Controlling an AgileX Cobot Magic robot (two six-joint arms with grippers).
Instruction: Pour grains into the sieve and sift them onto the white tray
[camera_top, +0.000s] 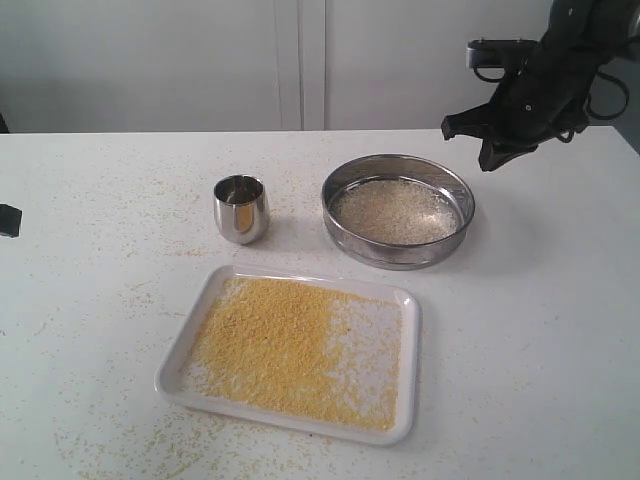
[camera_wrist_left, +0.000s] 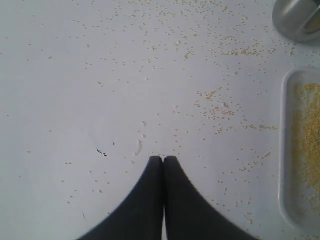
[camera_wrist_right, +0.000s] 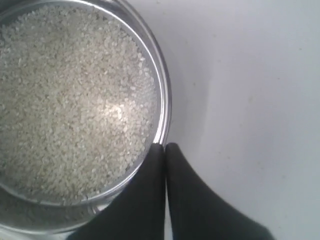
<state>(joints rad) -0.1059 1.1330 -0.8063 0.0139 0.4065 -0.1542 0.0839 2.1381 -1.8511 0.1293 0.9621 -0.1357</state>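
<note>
Sieve (camera_top: 400, 257) holds pale grains (camera_top: 395, 212) — right hand (camera_wrist_right: 165, 146) pinched together near its rim, left hand (camera_wrist_left: 163, 158) together too

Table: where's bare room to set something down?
Free: right of the white tray and sieve, to the table edge; left of the cup, only stray grains. Crowded: the gap between cup, sieve and tray.

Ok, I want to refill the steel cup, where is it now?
In the exterior view the steel cup stands upright left of the sieve, just beyond the white tray's far left corner.
</note>
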